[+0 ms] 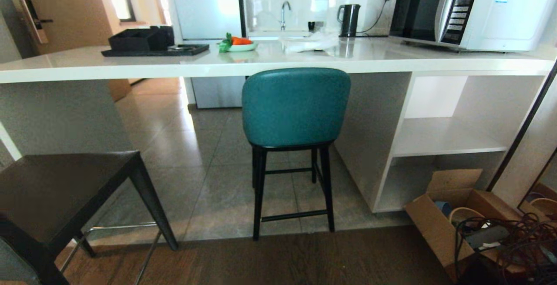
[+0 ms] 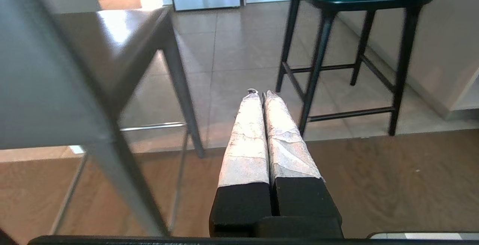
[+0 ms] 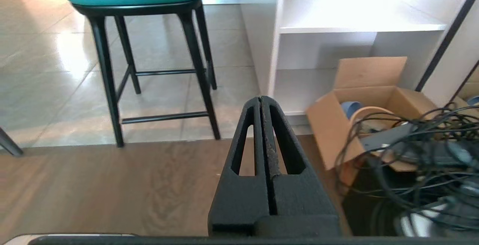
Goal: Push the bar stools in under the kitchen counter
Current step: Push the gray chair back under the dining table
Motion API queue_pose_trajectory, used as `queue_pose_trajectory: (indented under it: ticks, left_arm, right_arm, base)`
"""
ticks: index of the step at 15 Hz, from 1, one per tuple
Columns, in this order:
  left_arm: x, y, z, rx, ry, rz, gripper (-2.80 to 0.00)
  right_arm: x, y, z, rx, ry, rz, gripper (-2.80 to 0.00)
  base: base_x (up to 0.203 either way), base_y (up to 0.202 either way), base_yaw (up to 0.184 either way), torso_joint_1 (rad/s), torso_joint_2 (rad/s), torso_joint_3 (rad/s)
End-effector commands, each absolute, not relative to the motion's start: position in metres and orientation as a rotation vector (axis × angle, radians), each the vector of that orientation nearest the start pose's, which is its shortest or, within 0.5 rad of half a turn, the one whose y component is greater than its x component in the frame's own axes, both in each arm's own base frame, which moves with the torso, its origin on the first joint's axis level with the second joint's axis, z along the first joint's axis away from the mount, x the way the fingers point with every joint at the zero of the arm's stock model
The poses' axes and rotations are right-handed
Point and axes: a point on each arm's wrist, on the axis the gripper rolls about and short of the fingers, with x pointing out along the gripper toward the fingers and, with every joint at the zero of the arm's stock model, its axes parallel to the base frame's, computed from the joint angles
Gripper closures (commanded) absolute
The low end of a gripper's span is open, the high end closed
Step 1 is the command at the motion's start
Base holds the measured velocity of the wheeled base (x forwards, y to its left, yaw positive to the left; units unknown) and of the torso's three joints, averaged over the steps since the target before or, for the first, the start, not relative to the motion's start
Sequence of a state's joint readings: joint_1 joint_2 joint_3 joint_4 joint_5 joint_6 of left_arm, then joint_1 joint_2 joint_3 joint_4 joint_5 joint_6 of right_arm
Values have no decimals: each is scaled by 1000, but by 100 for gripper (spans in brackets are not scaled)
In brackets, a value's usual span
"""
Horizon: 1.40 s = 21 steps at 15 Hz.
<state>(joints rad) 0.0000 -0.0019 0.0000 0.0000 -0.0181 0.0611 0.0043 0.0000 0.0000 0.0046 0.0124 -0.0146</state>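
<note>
teal stool (image 1: 296,106) tucked at the kitchen counter (image 1: 130,65); grey stool (image 1: 65,189) left of it; cardboard box (image 1: 452,215) holds cables; left gripper (image 2: 261,94) and right gripper (image 3: 262,101) closed, empty.

You've got a two-part floor: grey glossy tile (image 1: 204,163) under the long white stone-like kitchen counter (image 1: 130,65), dark wood plank (image 1: 283,259) on the near side, seam running left-right. The teal leather stool with black legs (image 1: 296,106) stands on the tile, centre, back just beside the counter's near edge. The dark grey square stool with chrome footrest (image 1: 56,189) stands near left, across the seam. An open cardboard box (image 1: 452,215) with tangled black cables (image 1: 513,237) sits on the wood, near right. On the countertop: black tray (image 1: 152,51) far left, white plate with orange and green food (image 1: 239,45), black kettle (image 1: 349,19), white microwave (image 1: 474,8) far right.
</note>
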Motion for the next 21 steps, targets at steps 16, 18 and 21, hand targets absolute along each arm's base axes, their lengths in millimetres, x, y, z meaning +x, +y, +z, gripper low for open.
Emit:
queue_pose_trajectory:
  ticks: [16, 18, 21]
  left_arm:
    - [-23, 0, 75, 62, 2, -18, 0]
    - [-23, 0, 75, 62, 2, -18, 0]
    - [-23, 0, 75, 62, 1, -18, 0]
  right_arm:
    - [-22, 0, 74, -15, 11, 17, 0]
    - [-22, 0, 74, -15, 11, 17, 0]
    - [-22, 0, 74, -14, 11, 17, 0]
  base:
    - [0, 197, -2, 3, 4, 3]
    - [0, 196, 0, -4, 5, -1]
    - [0, 197, -1, 3, 1, 1]
